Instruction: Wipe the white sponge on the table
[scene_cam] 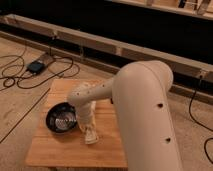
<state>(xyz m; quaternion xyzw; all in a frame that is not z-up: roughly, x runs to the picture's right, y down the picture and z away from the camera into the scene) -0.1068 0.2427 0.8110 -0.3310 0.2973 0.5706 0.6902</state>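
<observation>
The white sponge (92,137) is a pale block lying on the wooden table (60,152), just right of the black bowl. My gripper (90,131) points down onto it from above and is shut on it, pressing it against the planks. The cream arm reaches in from the right and hides the table's right half. The sponge's upper part is covered by the gripper.
A black bowl (61,119) with a shiny inside stands on the table's left half, close beside the gripper. Cables (20,75) and a small dark box (36,66) lie on the floor to the left. A long low rail (125,50) runs behind the table.
</observation>
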